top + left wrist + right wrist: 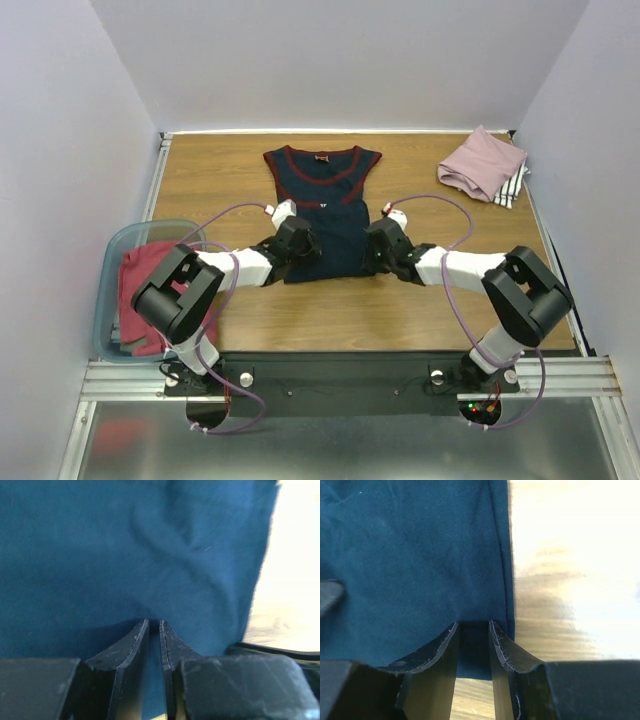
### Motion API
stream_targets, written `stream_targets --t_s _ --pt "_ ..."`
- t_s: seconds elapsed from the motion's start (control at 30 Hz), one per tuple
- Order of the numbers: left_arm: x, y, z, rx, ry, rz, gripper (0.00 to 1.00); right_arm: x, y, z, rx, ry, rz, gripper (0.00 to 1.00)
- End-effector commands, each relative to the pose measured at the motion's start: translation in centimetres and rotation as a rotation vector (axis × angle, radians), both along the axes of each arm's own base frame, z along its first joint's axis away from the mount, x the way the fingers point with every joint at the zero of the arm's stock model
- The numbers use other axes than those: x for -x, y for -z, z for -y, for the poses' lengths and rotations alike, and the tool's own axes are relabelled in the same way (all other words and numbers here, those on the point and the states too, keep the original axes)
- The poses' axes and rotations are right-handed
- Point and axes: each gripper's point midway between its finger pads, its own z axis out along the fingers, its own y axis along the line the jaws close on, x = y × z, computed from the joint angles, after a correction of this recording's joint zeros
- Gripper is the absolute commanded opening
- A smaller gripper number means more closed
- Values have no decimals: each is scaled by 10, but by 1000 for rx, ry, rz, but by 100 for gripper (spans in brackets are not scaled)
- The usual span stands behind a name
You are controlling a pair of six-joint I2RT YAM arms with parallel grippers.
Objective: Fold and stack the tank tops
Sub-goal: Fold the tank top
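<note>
The navy tank top with maroon trim lies flat in the middle of the table, neck at the far side. My left gripper is down at its near left hem; in the left wrist view its jaws are almost together with navy cloth pinched between them. My right gripper is at the near right hem. Its jaws straddle the navy cloth's edge with a gap still showing. A folded pink top lies on a striped one at the far right. Red tops fill the tub.
A translucent teal tub stands at the table's left edge beside the left arm. Grey walls close in the table on three sides. Bare wood runs between the navy top's hem and the arm bases.
</note>
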Motion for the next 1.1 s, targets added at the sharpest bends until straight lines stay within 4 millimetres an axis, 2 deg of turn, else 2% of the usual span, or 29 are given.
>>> stream_targets --t_s 0.0,0.03,0.07,0.13,0.17,0.2,0.27,0.3,0.37,0.4,0.43,0.47,0.5,0.53,0.57,0.6,0.63,0.7,0.77,0.8,0.83,0.87,0.9,0.97,1.0,1.03,1.07 --pt "15 13 4 24 -15 -31 27 42 32 21 20 3 -122 36" --pt "21 17 6 21 -11 -42 27 46 31 22 8 -1 -121 36" --pt "27 21 7 14 -10 -56 27 59 37 28 14 -7 -142 36" --pt "47 30 10 3 -12 -88 27 68 27 27 -22 -25 -128 36" --pt "53 33 11 3 -10 -96 27 75 26 25 -39 -39 -133 36" --pt "69 41 12 -6 6 -118 27 87 23 23 -54 -67 -129 36" --pt "83 41 13 24 1 -137 28 100 19 15 -88 -88 -135 36" --pt "94 48 8 12 4 -151 28 114 15 4 -106 -134 -131 36" --pt "116 46 11 24 32 -163 29 131 9 -12 -131 -158 -129 36" --pt "125 49 9 10 40 -177 29 154 4 -33 -149 -220 -135 36" --pt "132 49 8 3 49 -182 31 163 -2 -44 -151 -264 -119 36" --pt "140 42 10 18 62 -178 31 174 3 -54 -150 -268 -143 37" --pt "148 49 -1 -18 51 -198 32 191 3 -67 -143 -316 -139 37" --pt "148 38 -4 3 43 -179 34 195 -5 -86 -164 -326 -133 38" --pt "149 36 -8 4 32 -175 35 197 5 -91 -123 -327 -132 38" --pt "149 37 -20 -22 4 -163 39 202 7 -99 -116 -342 -135 40" --pt "145 25 -22 0 -9 -131 40 199 7 -109 -111 -348 -132 41" --pt "133 15 -32 -27 -45 -91 43 195 1 -116 -113 -359 -115 47" --pt "122 7 -38 -41 -62 -67 44 189 -11 -119 -117 -363 -76 52" --pt "115 2 -38 -45 -70 -52 44 187 -24 -123 -140 -367 -52 54" --pt "105 6 -47 -74 -87 -52 45 185 -29 -122 -132 -372 -36 58" --pt "99 8 -49 -81 -87 -57 45 181 -36 -122 -129 -365 -18 60" --pt "91 5 -45 -62 -71 -52 45 177 -51 -125 -151 -362 7 62" --pt "79 18 -54 -113 -81 -70 45 173 -59 -118 -122 -349 32 63" --pt "71 14 -47 -92 -60 -63 45 171 -68 -118 -132 -343 46 64" --pt "66 25 -49 -116 -63 -88 45 168 -77 -114 -134 -337 65 65" --pt "58 21 -42 -111 -44 -75 44 164 -84 -111 -137 -321 87 65"
